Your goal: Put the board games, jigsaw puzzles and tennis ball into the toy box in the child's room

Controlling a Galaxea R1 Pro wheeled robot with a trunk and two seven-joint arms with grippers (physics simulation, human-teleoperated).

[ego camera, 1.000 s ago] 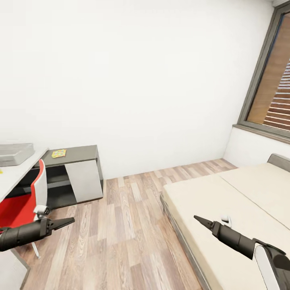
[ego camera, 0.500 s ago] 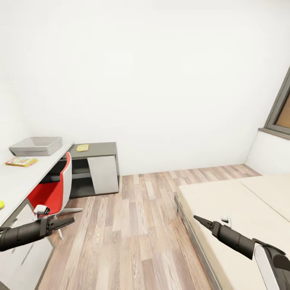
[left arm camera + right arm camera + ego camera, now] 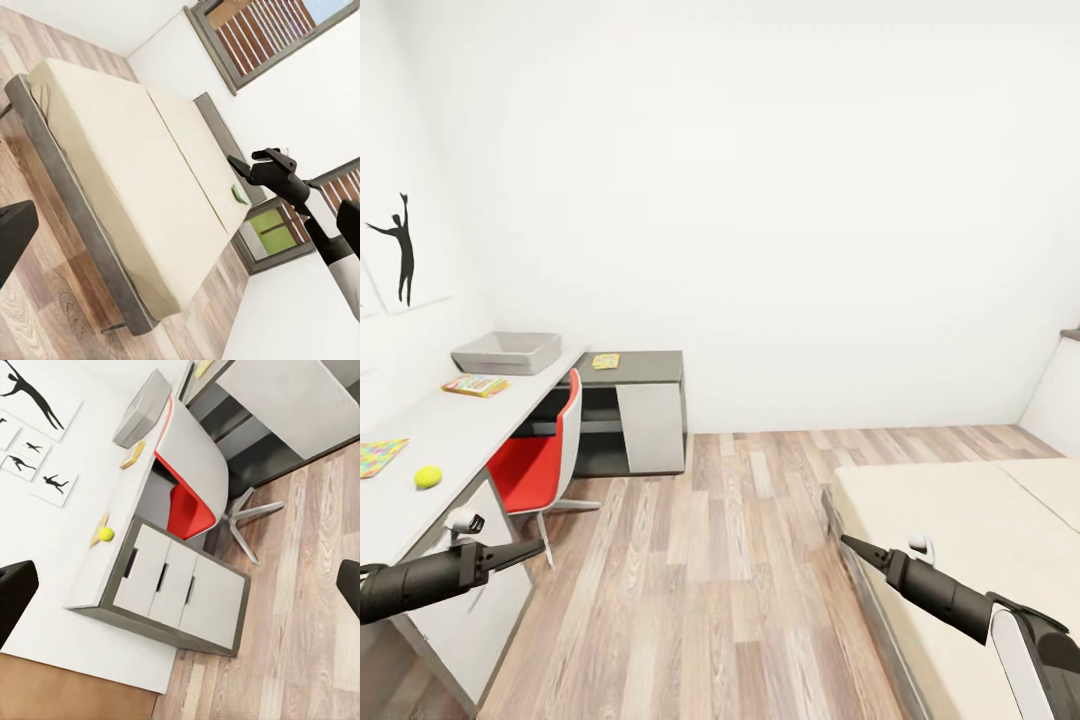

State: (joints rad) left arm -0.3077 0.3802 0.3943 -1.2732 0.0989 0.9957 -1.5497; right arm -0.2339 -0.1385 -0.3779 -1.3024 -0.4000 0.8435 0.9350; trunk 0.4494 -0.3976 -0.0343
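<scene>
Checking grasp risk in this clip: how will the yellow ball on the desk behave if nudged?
The ball looks round, so it will probably roll. It sits near the desk front edge and could drop off. Seemingly light.

A red chair (image 3: 538,462) with a white back stood on the wooden floor (image 3: 710,560). On the white wall (image 3: 780,200) hung a picture of a black figure (image 3: 400,250).
</scene>
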